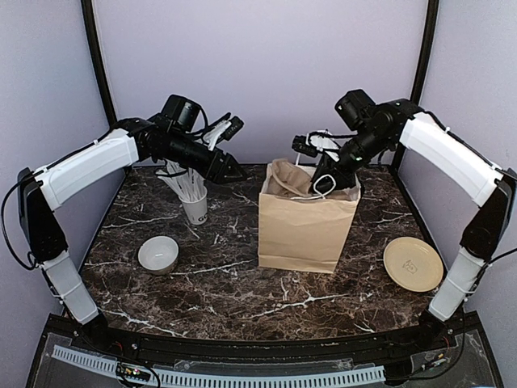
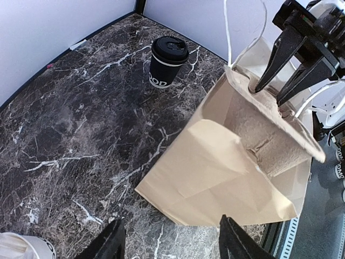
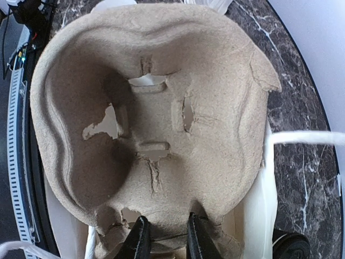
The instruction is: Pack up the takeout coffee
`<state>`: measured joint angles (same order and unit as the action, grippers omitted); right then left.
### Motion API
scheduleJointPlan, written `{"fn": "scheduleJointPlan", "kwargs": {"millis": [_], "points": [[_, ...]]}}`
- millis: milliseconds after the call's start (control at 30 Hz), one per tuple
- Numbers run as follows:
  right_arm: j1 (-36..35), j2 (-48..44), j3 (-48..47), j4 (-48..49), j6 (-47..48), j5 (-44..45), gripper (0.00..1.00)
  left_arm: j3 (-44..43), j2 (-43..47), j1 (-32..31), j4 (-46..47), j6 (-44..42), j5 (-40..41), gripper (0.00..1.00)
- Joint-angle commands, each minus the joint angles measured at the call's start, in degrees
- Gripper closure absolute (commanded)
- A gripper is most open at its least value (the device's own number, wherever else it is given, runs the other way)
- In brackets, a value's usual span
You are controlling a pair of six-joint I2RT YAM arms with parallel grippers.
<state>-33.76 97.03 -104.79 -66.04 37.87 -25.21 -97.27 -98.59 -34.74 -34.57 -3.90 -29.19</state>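
Note:
The takeout coffee (image 2: 168, 62), a small black cup with its black lid on, stands upright on the marble beyond the brown paper bag (image 2: 215, 178); it is hidden in the top view. The bag (image 1: 303, 226) stands upright at the table's middle. My right gripper (image 3: 168, 237) is shut on the rim of a moulded pulp cup carrier (image 3: 156, 108), which sits tilted in the bag's mouth (image 1: 287, 178). My left gripper (image 2: 171, 240) is open and empty, held in the air left of the bag (image 1: 234, 170) and well short of the coffee.
A white cup of white sticks (image 1: 194, 206) stands under my left arm. A white bowl (image 1: 158, 255) is at the front left and a beige plate (image 1: 413, 263) at the front right. The bag's white string handles (image 2: 245, 27) stand up by my right gripper.

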Motion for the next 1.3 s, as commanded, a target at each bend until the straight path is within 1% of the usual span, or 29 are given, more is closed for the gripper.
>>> {"fn": "scheduleJointPlan", "kwargs": {"millis": [0,67,467,800,933,1167,1267], "points": [[-2.27,2.30,-2.19,-4.91,0.89,6.91,0.81,1.49,3.48,0.46,0.29,-0.76,0.54,0.38],[-3.18,3.04,-2.38,-5.59,0.81,8.97,0.81,1.80,3.67,0.49,0.43,-0.68,0.66,0.38],[-5.34,5.20,-0.74,-6.25,-0.07,12.30,0.81,4.29,4.79,0.49,1.30,-0.50,0.95,0.38],[-5.35,0.14,-0.59,-5.72,0.87,12.16,0.81,4.51,4.41,0.55,1.59,-0.62,0.98,0.38],[-5.35,-2.70,1.62,-5.34,1.82,13.03,0.82,3.51,3.59,0.64,0.81,-0.88,1.22,0.38],[-5.35,-3.66,8.09,-6.47,2.72,17.03,0.81,3.05,2.63,0.65,0.62,-0.54,1.14,0.38],[-5.35,-5.17,10.67,-6.06,3.10,16.98,0.82,2.95,2.43,0.64,0.57,-0.41,0.97,0.38]]}}
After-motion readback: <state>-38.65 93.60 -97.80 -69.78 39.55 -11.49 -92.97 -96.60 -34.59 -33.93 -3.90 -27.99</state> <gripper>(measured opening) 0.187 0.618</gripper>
